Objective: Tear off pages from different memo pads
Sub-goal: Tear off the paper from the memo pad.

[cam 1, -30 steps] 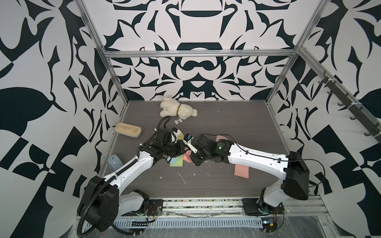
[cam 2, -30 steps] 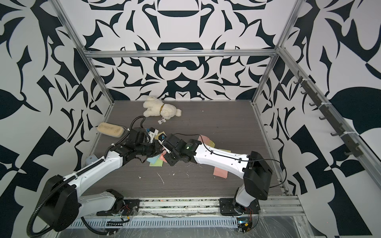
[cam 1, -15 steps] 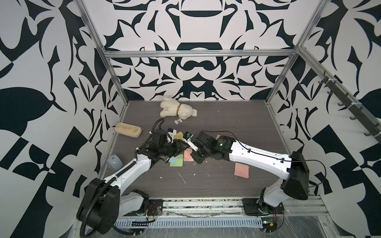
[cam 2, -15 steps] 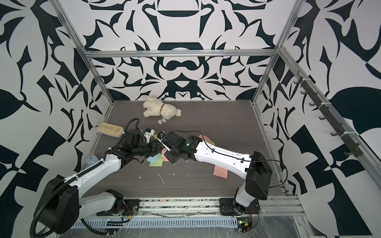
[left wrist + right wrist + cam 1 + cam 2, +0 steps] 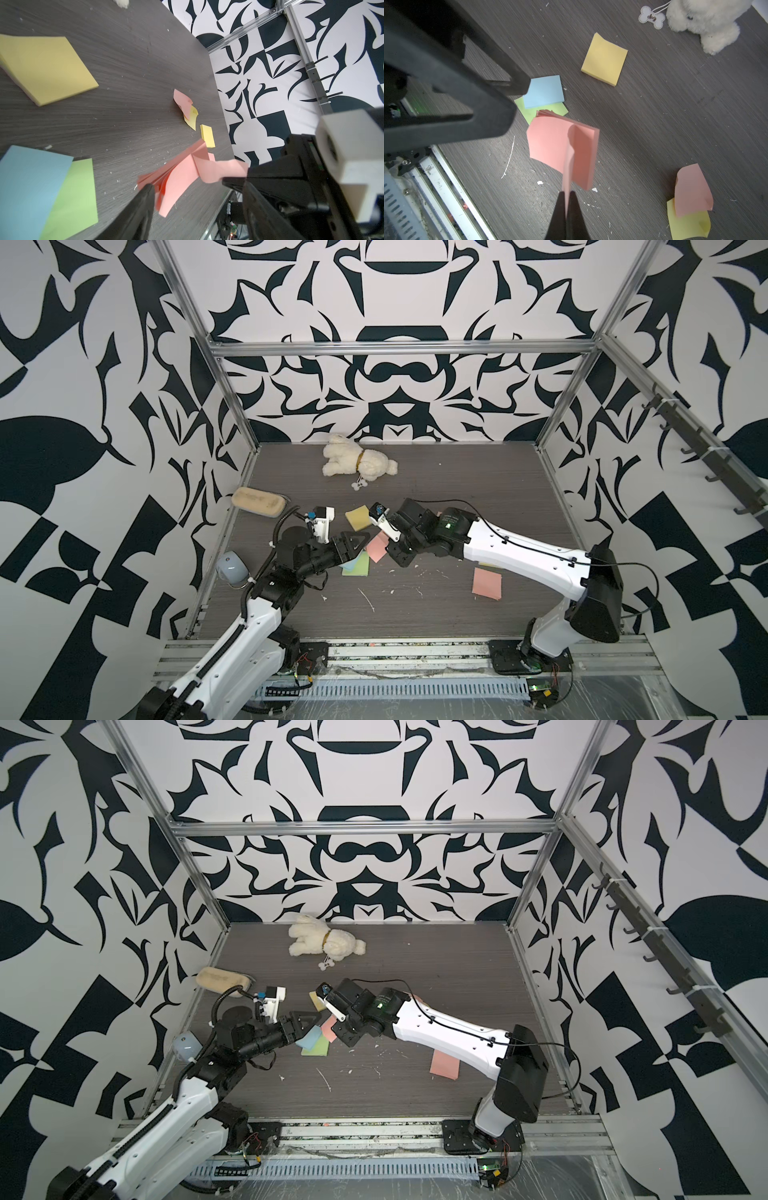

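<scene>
While the right tool (image 5: 567, 194) pinches a pink page (image 5: 568, 162), the left tool (image 5: 519, 102) has spread open.

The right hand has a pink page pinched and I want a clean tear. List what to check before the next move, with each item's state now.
1. Right hand shut on the pink page: ok.
2. Pink page free of the pink pad: not ok, it looks joined along one edge.
3. Left hand pinning the pink pad: not ok, it is open.
4. Pink pad flat on the table: not ok, its sheets are fanned.
5. Pink pad clear of the green pad: cannot tell.
</scene>
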